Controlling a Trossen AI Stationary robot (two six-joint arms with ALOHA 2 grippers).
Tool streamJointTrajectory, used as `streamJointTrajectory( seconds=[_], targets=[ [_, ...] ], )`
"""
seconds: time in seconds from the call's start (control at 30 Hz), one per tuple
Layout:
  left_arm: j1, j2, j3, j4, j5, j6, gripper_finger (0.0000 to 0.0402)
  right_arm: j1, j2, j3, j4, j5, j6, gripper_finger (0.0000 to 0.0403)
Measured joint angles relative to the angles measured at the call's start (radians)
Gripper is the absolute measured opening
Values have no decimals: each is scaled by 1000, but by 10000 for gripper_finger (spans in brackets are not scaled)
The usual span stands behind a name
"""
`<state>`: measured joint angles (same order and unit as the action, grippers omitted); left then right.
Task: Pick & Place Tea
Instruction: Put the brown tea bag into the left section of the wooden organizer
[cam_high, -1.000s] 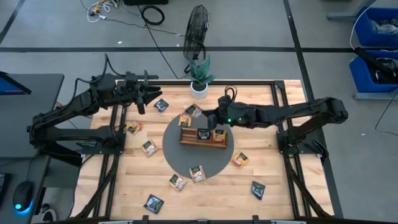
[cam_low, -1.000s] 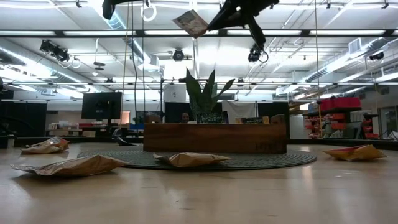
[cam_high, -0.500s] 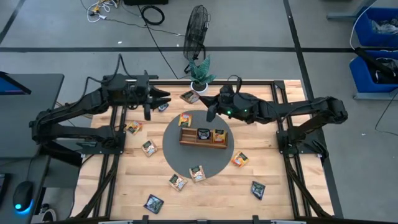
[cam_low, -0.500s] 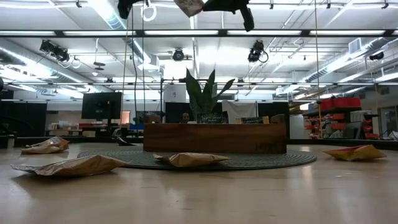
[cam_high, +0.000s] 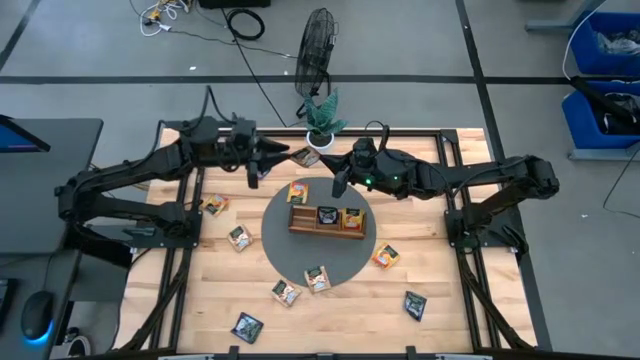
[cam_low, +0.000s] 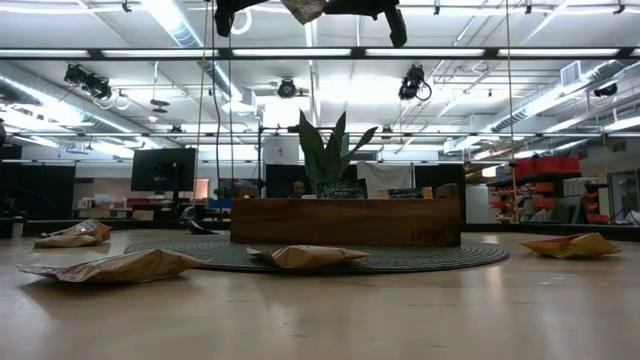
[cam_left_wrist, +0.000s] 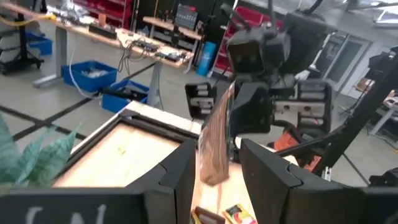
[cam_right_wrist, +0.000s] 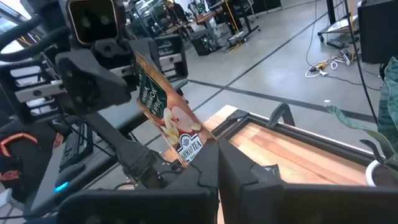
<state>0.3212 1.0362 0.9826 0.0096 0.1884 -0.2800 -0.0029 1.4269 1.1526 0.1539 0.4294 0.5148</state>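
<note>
High over the table's far side, beside the potted plant (cam_high: 320, 125), my right gripper (cam_right_wrist: 217, 155) is shut on a brown tea sachet (cam_right_wrist: 163, 112). My left gripper (cam_left_wrist: 217, 149) has come level from the table's left; it is open, one finger on each side of that sachet's (cam_left_wrist: 214, 146) free end. The wooden tray (cam_high: 327, 228) stands on a round grey mat (cam_high: 285, 245) and holds two sachets. Several more tea sachets lie flat on the mat and the tabletop, such as an orange one (cam_high: 386, 257) and a dark one (cam_high: 247, 326). My right gripper pinches the sachet by one lower corner (cam_right_wrist: 200, 144) between its two fingers, coming level from the table's right. The sachet stands up out of the fingers, tilted, lifted well clear of the table. My left gripper: I cannot tell whether its fingers (cam_left_wrist: 186, 168) touch the sachet.
A standing fan (cam_high: 318, 40) is on the floor beyond the far edge. Black frame rails (cam_high: 460, 200) run along the table's sides. Loose sachets lie scattered on the near half of the wooden top (cam_high: 340, 320).
My right gripper has lifted the sachet from above the tray toward the far edge, rolling as it went, then stayed put. My left gripper has travelled toward the table's right until its open fingers stand around the sachet.
</note>
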Motion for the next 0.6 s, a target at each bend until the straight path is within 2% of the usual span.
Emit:
streamJointTrajectory(
  seconds=[0.37, 0.47, 0.6],
  targets=[
    [-11, 35, -1, 27, 27, -23, 124, 0, 0, 0, 23, -3, 0, 0],
    [-12, 47, -1, 19, 32, -24, 102, 0, 0, 0, 24, -8, 0, 0],
    [-11, 44, -1, 27, 46, -24, 46, 0, 0, 0, 24, -14, 0, 0]
  ],
)
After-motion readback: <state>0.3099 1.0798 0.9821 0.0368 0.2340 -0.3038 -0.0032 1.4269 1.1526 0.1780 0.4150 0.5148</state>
